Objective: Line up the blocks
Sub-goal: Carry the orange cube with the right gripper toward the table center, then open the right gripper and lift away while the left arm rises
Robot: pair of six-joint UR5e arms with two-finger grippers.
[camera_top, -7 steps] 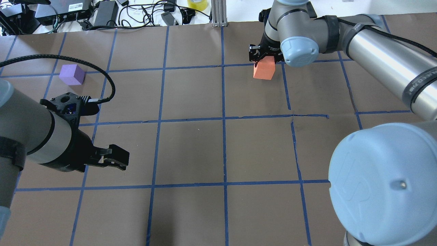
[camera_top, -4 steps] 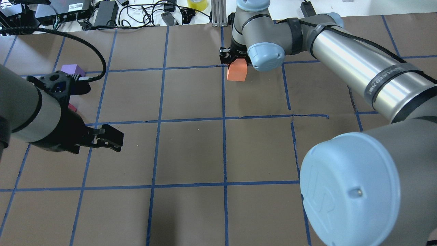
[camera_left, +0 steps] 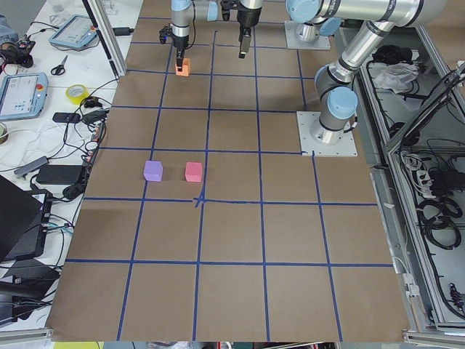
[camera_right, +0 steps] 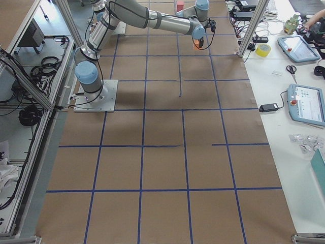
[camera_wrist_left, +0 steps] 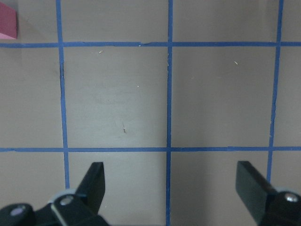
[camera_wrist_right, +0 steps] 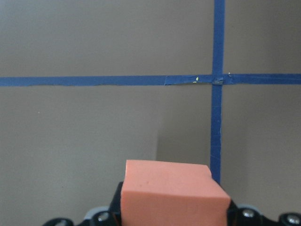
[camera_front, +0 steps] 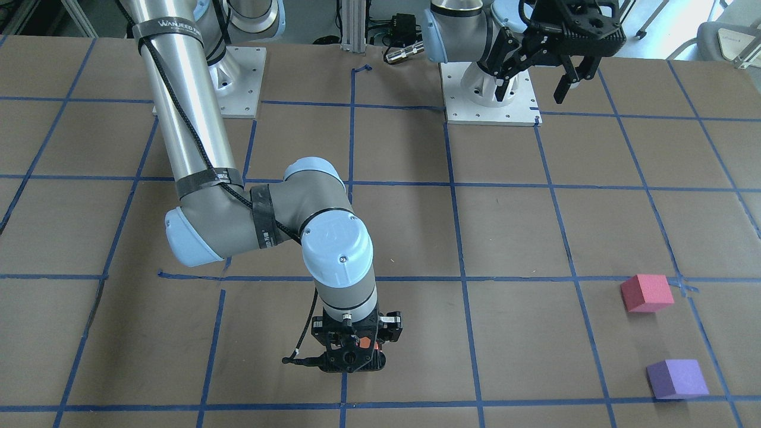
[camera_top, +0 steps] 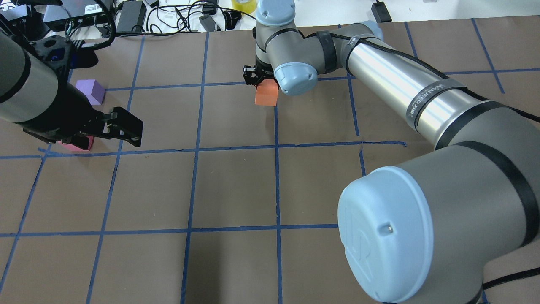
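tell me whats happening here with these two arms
The right tool is shut on the orange block, holding it over the far middle of the table. The left tool is open and empty, up above the table. The pinkish-red block and the purple block sit side by side, apart, on the robot's left side.

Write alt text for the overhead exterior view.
The right gripper holds the orange block at far centre. The open left gripper hangs at left, partly covering the pinkish-red block; the purple block lies beyond.
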